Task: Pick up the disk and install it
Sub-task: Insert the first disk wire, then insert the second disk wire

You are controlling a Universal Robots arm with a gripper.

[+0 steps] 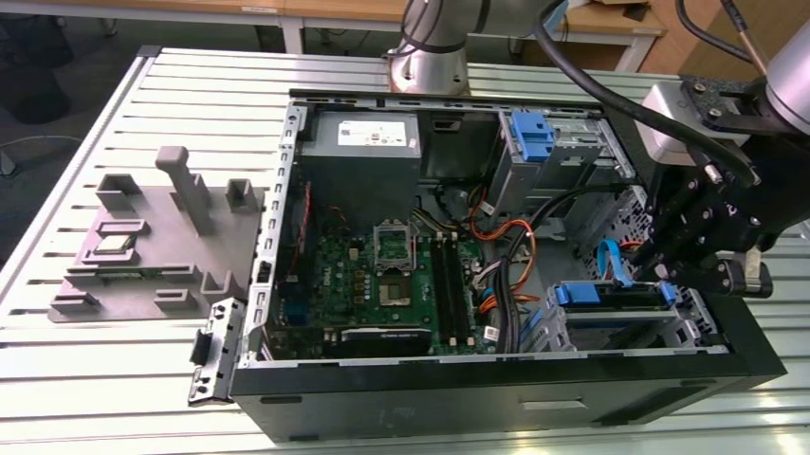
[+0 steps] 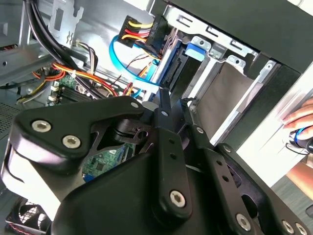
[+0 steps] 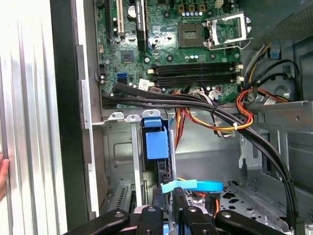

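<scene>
Black claw linkage fills the near part of the second wrist view, its fingertips drawn close together, though whether they pinch anything I cannot tell. It hangs over the lower drive bay of the open computer case on the desk, where the disk in its blue carrier sits near the exterior view's right. Seating it well, I judge, means keeping it square to the bay rails and clear of the blue data cable just beside the fingertips.

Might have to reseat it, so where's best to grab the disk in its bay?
Probably grip the disk by its blue carrier edge, coming down through the open side of the case. It sits slotted in the metal cage, leaving that edge exposed.
</scene>
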